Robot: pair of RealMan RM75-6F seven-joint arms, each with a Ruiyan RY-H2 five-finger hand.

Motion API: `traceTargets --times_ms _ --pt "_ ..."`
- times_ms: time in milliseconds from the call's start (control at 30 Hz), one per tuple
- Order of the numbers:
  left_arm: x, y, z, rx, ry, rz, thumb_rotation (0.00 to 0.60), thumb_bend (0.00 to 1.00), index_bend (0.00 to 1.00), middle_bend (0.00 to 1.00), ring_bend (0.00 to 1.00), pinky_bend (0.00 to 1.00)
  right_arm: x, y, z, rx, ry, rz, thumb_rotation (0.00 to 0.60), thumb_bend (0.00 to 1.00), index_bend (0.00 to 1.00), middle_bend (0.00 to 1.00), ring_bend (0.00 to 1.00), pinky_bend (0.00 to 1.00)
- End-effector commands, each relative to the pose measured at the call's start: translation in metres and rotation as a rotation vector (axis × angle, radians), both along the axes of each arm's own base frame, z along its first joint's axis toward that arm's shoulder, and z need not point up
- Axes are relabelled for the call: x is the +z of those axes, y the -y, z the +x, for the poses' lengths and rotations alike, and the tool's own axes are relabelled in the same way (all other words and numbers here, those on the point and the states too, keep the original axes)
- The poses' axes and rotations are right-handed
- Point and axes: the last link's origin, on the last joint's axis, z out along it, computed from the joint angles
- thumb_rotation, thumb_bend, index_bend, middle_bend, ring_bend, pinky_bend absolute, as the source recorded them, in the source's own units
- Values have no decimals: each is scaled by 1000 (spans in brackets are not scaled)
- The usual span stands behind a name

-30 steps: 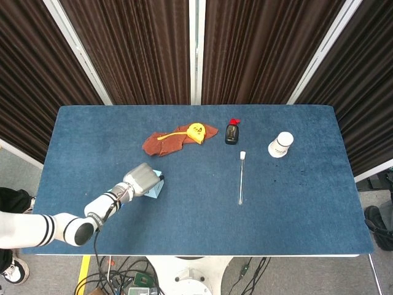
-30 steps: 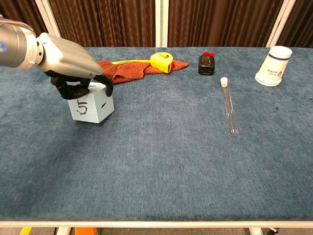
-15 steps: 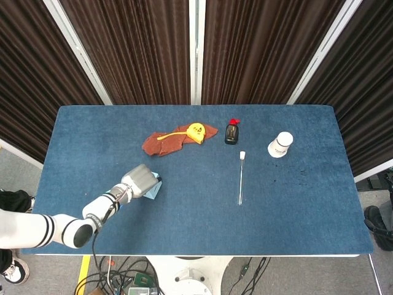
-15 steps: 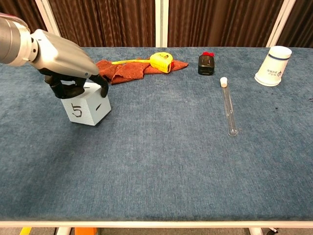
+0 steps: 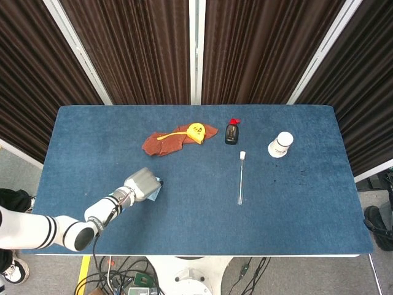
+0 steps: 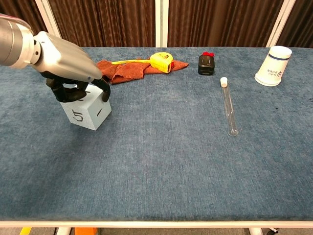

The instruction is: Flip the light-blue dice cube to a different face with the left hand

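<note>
— One hand only is visible, yes? Where is it?

— Yes, the left hand [image 6: 66, 66], silver with black fingers [image 6: 104, 91], at about 8 o'clock on the blue felt-covered table [image 6: 161, 161]. The fingers are clamped from above on the light-blue foam dice cube [image 6: 85, 112]. From the head view the hand [image 5: 140, 185] covers most of the cube [image 5: 156, 190].

— How does the cube stand?

— It is tilted, with one low edge on the table. The face towards the chest camera shows a handwritten "5", the face beside it a short dash.

— And the other things?

— All well apart from the cube. At 12 o'clock a rust-red crumpled cloth [image 6: 122, 69] lies with a yellow tape measure [image 6: 161, 61] on it. At 1 o'clock stands a small black bottle with red cap [image 6: 206, 64]. A clear glass test tube with white stopper [image 6: 228, 105] lies flat near the centre-right, and a white paper cup [image 6: 272, 66] sits upside down at 2 o'clock.
</note>
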Motion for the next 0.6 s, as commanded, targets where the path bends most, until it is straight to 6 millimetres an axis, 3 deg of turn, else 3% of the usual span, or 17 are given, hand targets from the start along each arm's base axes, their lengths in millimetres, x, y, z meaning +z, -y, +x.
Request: traceTargets --times_ms 33,600 --pt "-1 -3 1 -5 -4 10 600 668 207 823 892 909 0 0 0 0 0 -1 600 75 0 0 0 0" --pt "16 -53 -31 157 -85 167 600 670 212 824 897 911 1 1 0 0 3 -2 600 76 0 0 0 0"
